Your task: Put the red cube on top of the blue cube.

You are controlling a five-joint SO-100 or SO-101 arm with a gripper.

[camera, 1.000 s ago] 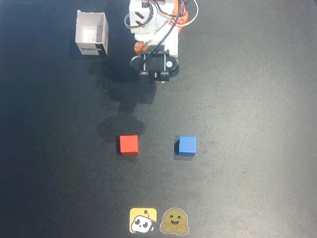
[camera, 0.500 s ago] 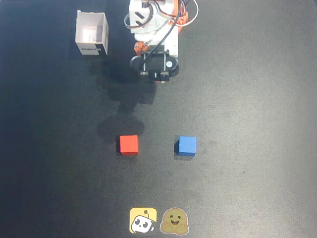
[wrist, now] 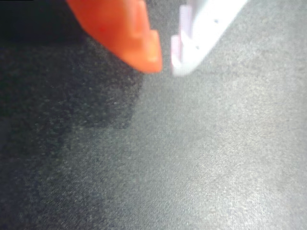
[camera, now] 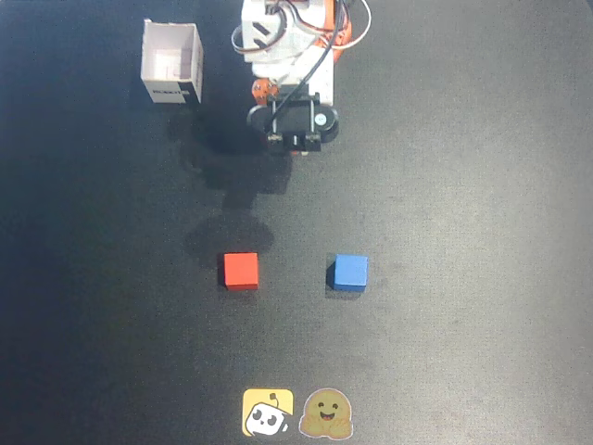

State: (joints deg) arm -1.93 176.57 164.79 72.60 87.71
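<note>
We look down on a dark counter (camera: pixel 482 185). At far left stands a white open-topped box (camera: pixel 172 63); a dark strip on its near face may carry print, too small for us to read. Right of it, at the far edge, the arm (camera: pixel 289 37) sits folded over its base.

In the overhead view the red cube (camera: pixel 241 270) lies left of centre, and the blue cube (camera: pixel 350 272) sits to its right, well apart, both flat on the counter. Neither is touched, so we judge the reach for the red cube is only starting.

In the wrist view the fingers (wrist: pixel 165 61) are nearly together, a thin gap between the orange and white tips, holding nothing. Next, we judge, they must spread and descend over the red cube.

At the near edge lie two stickers (camera: pixel 298 413): a cartoon robot face and a smiling face, without words.
</note>
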